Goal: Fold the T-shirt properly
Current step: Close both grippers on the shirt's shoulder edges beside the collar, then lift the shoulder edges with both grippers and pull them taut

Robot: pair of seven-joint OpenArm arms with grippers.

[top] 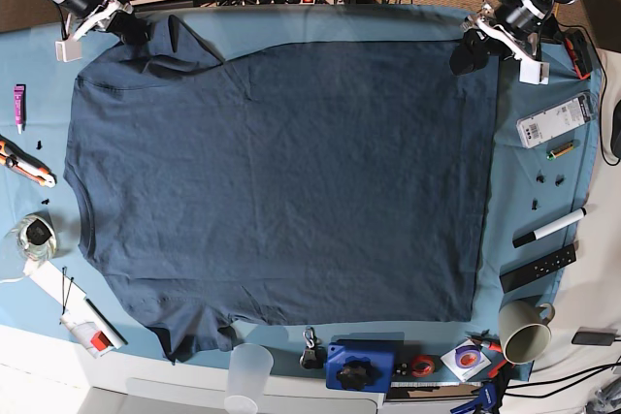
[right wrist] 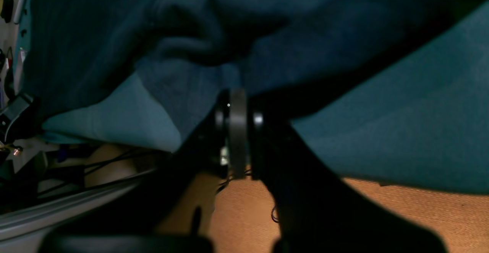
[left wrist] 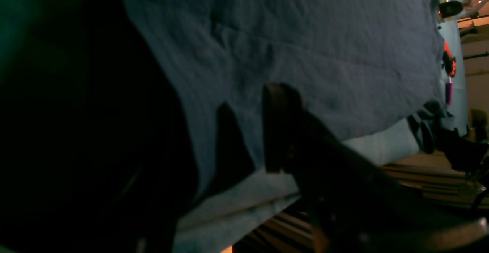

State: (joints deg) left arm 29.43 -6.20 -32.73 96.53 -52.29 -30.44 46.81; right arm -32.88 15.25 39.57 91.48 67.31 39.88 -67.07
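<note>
A light-blue tablecloth (top: pixel 291 21) covers the table; brown carpet floor (right wrist: pixel 401 214) beyond.

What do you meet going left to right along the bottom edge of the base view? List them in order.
Clear cup → blue block with black knob → tape roll → disc → mug.

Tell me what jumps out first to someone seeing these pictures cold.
The big navy T-shirt spread flat over nearly the whole tablecloth. Next, the two arms at its far corners: the right end effector at the base view's top left, shut on bunched sleeve fabric, and the left end effector at the top right hem corner. Small clutter rings the table edges.
</note>
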